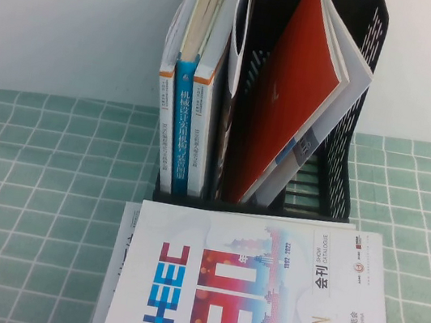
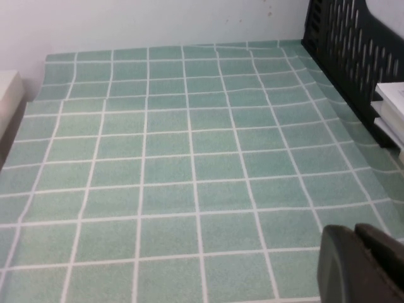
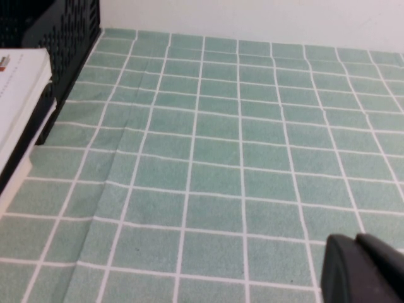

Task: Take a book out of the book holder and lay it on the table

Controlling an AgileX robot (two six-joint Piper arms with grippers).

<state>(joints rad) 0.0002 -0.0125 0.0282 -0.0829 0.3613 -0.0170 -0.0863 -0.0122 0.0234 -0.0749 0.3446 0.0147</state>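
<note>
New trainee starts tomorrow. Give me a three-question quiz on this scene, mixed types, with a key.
1. True or false: the red book stands straight upright in the book holder.
2. The HEEC magazine lies: A) in the holder, B) flat on the table before the holder, C) in a gripper.
3. What is under the left gripper and the right gripper?
Key: 1 false, it leans. 2 B. 3 The table's bare green cloth, one gripper on each side of the holder.
</note>
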